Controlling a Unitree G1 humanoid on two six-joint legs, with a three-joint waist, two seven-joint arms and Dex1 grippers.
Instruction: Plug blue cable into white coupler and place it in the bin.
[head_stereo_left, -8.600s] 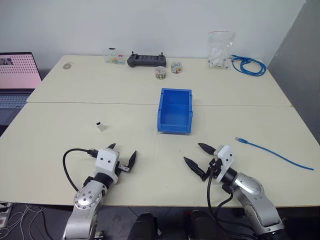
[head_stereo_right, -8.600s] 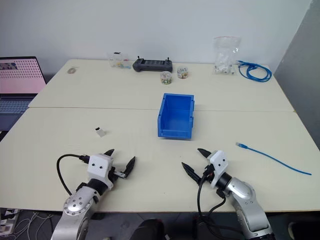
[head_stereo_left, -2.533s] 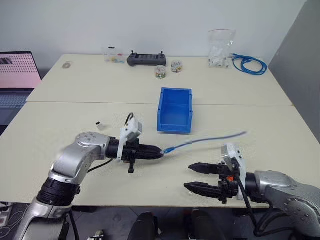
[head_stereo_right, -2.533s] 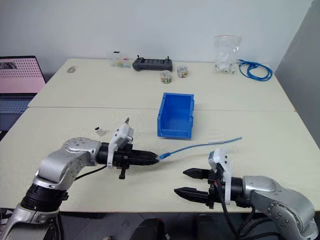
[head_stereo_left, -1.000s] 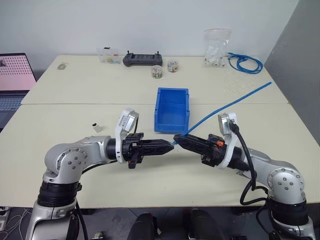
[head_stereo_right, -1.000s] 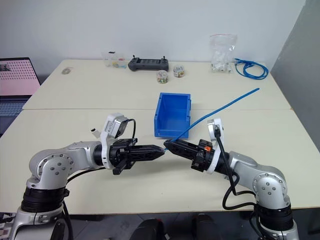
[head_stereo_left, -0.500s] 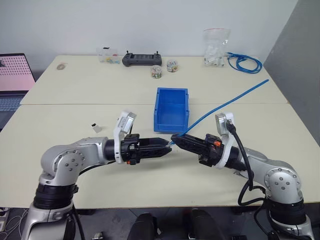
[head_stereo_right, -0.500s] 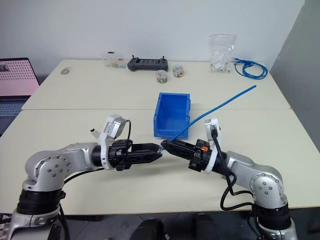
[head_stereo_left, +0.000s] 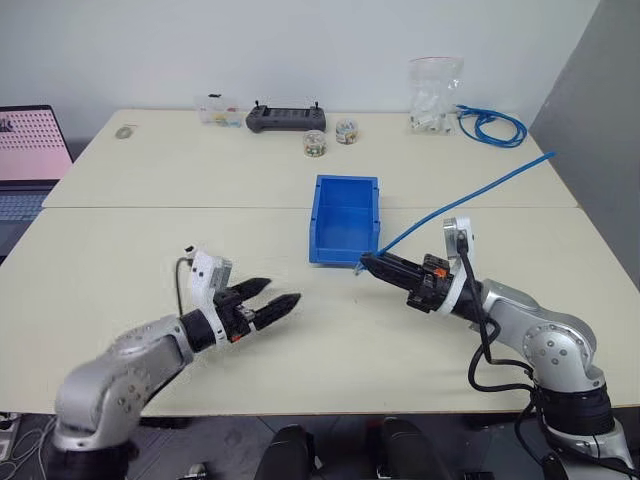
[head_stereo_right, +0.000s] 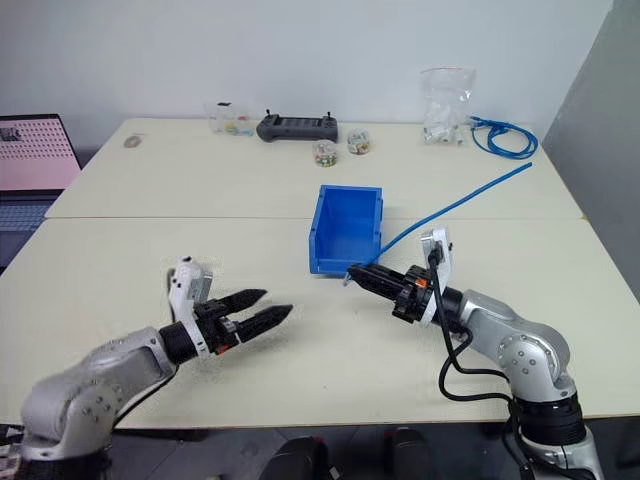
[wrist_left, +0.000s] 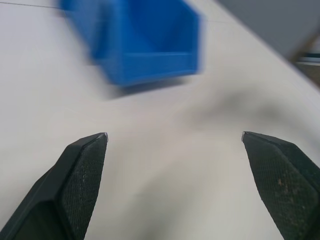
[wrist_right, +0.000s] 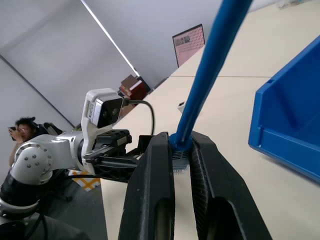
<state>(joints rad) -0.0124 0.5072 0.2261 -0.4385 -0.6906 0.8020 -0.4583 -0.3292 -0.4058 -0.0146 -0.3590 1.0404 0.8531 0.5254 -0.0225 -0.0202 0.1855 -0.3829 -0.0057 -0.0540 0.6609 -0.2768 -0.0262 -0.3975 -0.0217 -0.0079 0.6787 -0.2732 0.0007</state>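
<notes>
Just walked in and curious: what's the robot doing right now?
Right claw shut on the blue cable, plug end, beside the bin. Left claw open, empty. White coupler on the table, unplugged. Nothing in the way.

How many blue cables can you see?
2. One blue cable is pinched near its plug end in the right gripper, sticking up over the table beside the bin. A coiled bundle of blue cable lies at the table's far right corner.

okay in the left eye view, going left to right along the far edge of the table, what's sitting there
Small round disc → clear box of coloured bits → black controller → two small jars of beads → clear bag of white parts → coiled blue cable bundle.
</notes>
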